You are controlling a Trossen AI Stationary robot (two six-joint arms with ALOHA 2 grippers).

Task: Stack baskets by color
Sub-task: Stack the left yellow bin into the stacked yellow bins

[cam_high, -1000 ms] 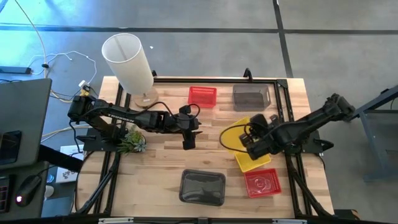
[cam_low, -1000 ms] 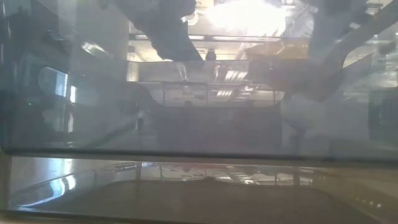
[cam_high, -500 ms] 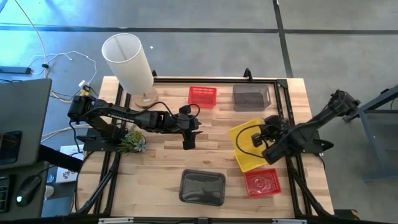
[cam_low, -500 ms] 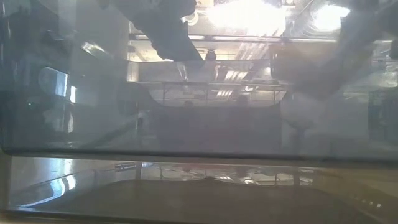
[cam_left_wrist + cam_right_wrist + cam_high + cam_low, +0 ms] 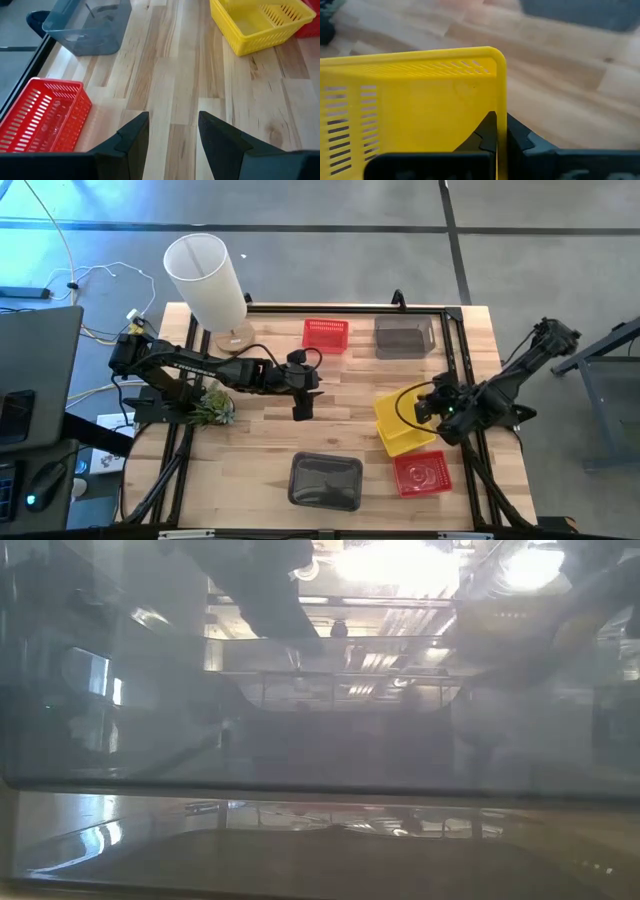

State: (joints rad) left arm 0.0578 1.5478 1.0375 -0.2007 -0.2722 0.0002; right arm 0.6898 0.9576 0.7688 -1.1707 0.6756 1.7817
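The high view looks straight down on the whole light wooden table [image 5: 330,435], floor showing along the frame's top. The low view sits at table-top height, facing level into the room, mostly filled by a close smoky translucent wall. The left wrist view looks forward over the planks, catching the yellow mesh plastic basket [image 5: 260,22] at upper right; the right wrist view sits very close against another yellow basket's wall [image 5: 415,107].

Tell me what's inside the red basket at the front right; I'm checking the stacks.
The red basket shows only a pale round mark on its mesh floor. Whether another red one is nested inside cannot be told. The yellow basket beside it stands on the table; another yellow one sits in the right gripper's fingers.
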